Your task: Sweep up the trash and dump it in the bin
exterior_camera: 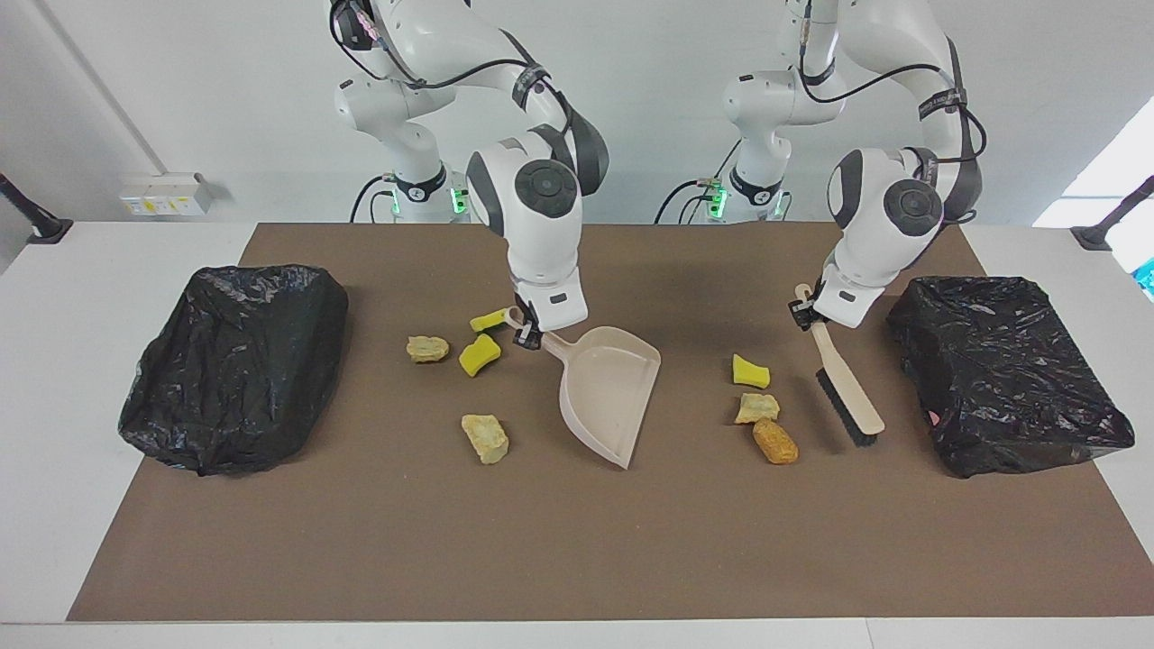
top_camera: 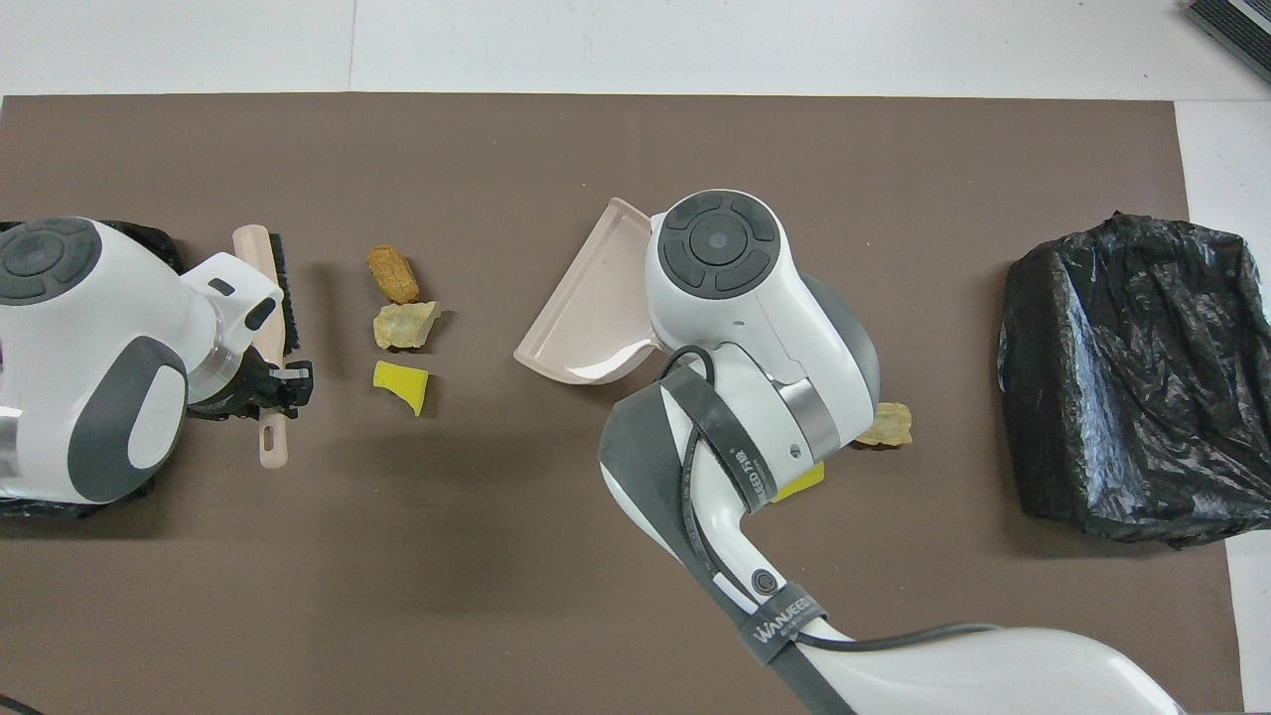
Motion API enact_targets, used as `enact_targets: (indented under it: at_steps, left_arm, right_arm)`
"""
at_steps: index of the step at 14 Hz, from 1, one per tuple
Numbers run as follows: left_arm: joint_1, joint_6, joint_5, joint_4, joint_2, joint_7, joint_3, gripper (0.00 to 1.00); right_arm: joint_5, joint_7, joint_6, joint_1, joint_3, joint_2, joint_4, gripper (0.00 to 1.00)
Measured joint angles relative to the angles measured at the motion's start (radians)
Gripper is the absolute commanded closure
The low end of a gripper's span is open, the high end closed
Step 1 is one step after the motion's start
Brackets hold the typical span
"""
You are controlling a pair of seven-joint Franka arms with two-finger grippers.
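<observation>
My right gripper (exterior_camera: pixel 527 332) is shut on the handle of the beige dustpan (exterior_camera: pixel 609 388) at mid-table. The pan's mouth is turned toward the left arm's end. Three pieces of trash lie in a row there: a yellow wedge (exterior_camera: pixel 750 370), a beige lump (exterior_camera: pixel 755 407) and an orange chunk (exterior_camera: pixel 775 442). My left gripper (exterior_camera: pixel 810 314) is shut on the brush (exterior_camera: pixel 847 397), which slants down between those lumps and the black-bagged bin (exterior_camera: pixel 1005 370), apart from the lumps. Two yellow wedges (exterior_camera: pixel 480 354) and two beige lumps (exterior_camera: pixel 427 348) lie toward the right arm's end. In the overhead view my right gripper is hidden under its wrist.
A second black-bagged bin (exterior_camera: pixel 234 361) sits at the right arm's end of the brown mat (exterior_camera: pixel 361 559). In the overhead view the right arm covers part of a beige lump (top_camera: pixel 889 425) and a yellow wedge (top_camera: pixel 799 482).
</observation>
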Motion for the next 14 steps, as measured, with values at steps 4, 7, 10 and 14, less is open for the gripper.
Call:
enact_targets:
  at_steps: [4, 7, 10, 14]
  left_arm:
    - [-0.085, 0.063, -0.002, -0.077, -0.003, 0.0, -0.013, 1.0]
    - [-0.155, 0.078, -0.024, -0.103, -0.004, -0.007, -0.017, 1.0]
    - [-0.238, 0.086, -0.09, -0.106, -0.01, -0.007, -0.019, 1.0]
    - [-0.382, 0.132, -0.205, -0.106, -0.017, -0.03, -0.021, 1.0]
  right_arm:
    - [0.025, -0.227, 0.082, -0.055, 0.0, -0.048, -0.118, 1.0]
    - [0.025, -0.28, 0.204, -0.051, 0.002, -0.085, -0.213, 1.0]
    - [0.025, -0.314, 0.234, -0.051, 0.002, -0.091, -0.23, 1.0]
    - [0.025, -0.317, 0.237, -0.051, 0.002, -0.091, -0.233, 1.0]
